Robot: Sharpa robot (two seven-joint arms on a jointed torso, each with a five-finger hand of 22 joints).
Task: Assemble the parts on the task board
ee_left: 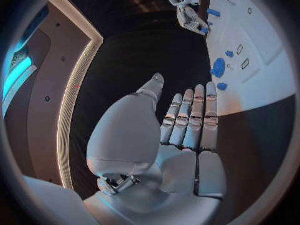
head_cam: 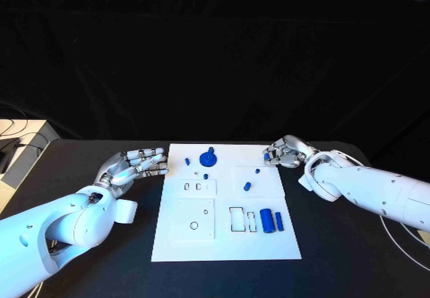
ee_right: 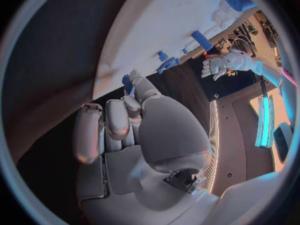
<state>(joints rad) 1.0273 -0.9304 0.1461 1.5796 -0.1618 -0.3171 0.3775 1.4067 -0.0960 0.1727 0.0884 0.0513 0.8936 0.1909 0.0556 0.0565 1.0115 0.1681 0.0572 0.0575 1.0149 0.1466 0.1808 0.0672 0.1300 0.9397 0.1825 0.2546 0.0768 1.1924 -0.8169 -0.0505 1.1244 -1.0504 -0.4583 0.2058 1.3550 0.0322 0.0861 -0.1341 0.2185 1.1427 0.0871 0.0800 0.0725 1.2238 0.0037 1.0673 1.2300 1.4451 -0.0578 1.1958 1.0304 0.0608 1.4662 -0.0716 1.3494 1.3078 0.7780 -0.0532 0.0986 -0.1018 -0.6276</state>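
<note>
Right hand [head_cam: 285,153] pinches a small blue part [head_cam: 268,156] at the task board [head_cam: 224,245] far right corner; left hand [head_cam: 136,166] open.

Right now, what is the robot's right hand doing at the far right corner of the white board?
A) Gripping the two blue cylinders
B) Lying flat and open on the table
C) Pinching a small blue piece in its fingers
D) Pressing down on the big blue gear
C: the right hand pinches a small blue part between its fingers, at the corner of the task board.
</note>
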